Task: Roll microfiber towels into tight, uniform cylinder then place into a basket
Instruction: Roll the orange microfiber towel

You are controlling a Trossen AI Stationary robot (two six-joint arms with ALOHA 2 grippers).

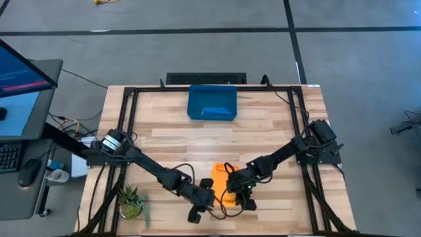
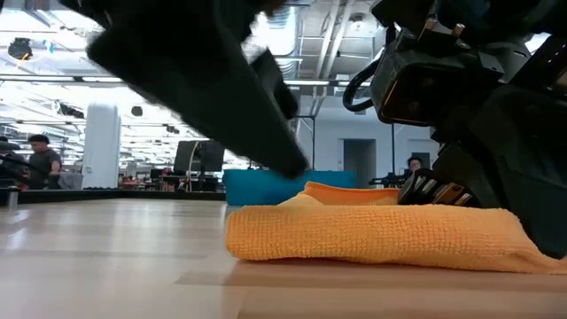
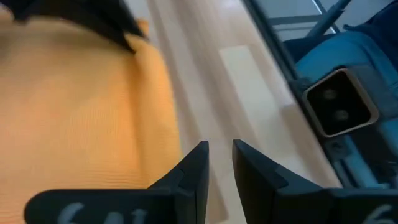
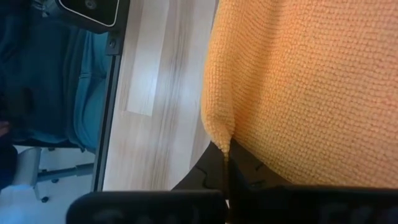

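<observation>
Even overhead light, soft shadows under both arms on the surface point(image 1: 263, 125). Low view: ceiling strips glared, near arm blurred dark. Wrist views soft; yellow-orange towel point(image 4: 311, 87) weave sharp only at right.

Open-plan lab: monitors point(image 2: 199, 156), exposed ceiling.

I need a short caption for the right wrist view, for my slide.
Right hand shut on the edge of the yellow-orange towel, lying on the wooden table.
</observation>
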